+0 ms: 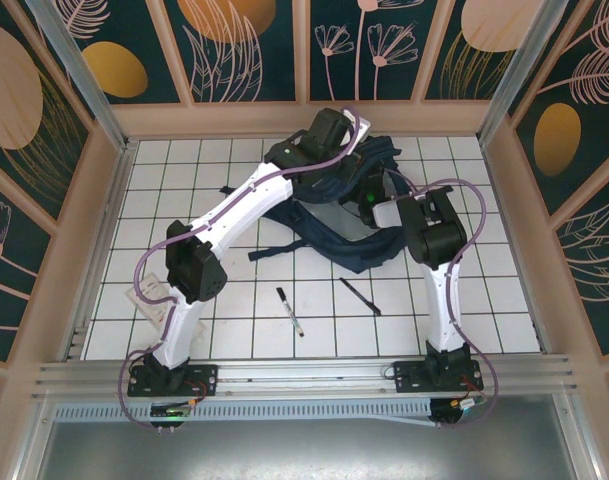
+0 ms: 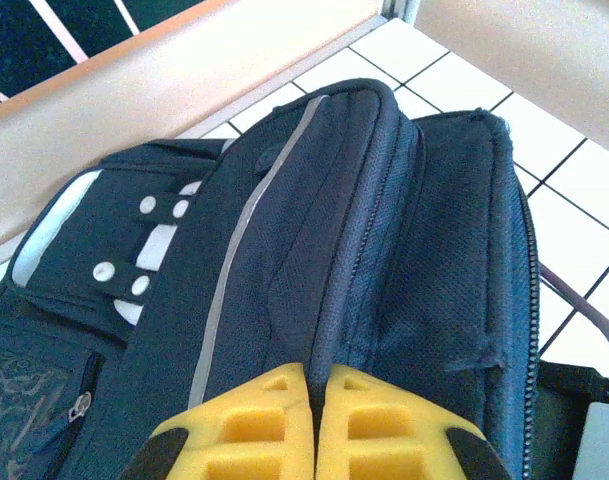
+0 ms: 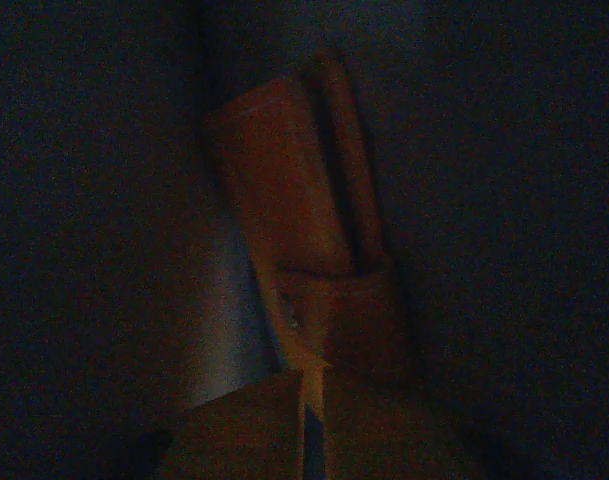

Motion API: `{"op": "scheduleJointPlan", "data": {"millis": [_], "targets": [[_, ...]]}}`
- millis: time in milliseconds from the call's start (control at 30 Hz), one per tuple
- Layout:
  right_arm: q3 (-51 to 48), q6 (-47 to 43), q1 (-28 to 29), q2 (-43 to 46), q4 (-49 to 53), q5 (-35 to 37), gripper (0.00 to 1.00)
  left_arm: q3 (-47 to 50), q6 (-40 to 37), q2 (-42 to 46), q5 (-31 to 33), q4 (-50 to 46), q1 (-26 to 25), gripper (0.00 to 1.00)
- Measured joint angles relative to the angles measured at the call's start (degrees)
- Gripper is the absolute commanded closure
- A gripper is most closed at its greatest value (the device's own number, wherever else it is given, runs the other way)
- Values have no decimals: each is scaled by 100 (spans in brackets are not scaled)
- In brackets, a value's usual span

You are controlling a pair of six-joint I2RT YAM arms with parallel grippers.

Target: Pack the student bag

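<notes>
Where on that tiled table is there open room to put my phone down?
Bare tiles lie back left, between left wall and left arm, and along the right, between right arm and right wall. The middle is crowded: student bag, both arms, a marker and black pen in front.

I log: large navy-blue backpack [image 2: 384,250], coarse woven cloth, matt; its grey stripe [image 2: 246,235], smooth, faintly shiny; left gripper's yellow ribbed pads [image 2: 244,430], six o'clock, matt plastic.

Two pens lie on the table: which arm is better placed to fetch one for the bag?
Right, probably. The right pincer is in the bag's mouth, and the black pen lies before that arm. The left pincer is shut on the bag's top fabric, apparently holding it, so it looks busy.
</notes>
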State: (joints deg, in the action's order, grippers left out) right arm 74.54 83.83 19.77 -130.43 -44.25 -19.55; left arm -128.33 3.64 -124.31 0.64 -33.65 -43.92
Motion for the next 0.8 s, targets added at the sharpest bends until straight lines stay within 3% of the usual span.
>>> {"op": "scheduleJointPlan", "data": {"millis": [167,467,633,800], "targets": [[-894,94,-37,699,66,-70,78,319,4,131,140,181,11,100],[-3119,-354,-142,3084,367,-516,75,997,17,306,225,640,109,100],[-3906,-1246,-367,4621,1755,-503,71,1261,332,437,85,660,125,57],[-3773,-2743,-595,6312,3609,52,69,1897,955,1180,-155,389,155,42]]}}
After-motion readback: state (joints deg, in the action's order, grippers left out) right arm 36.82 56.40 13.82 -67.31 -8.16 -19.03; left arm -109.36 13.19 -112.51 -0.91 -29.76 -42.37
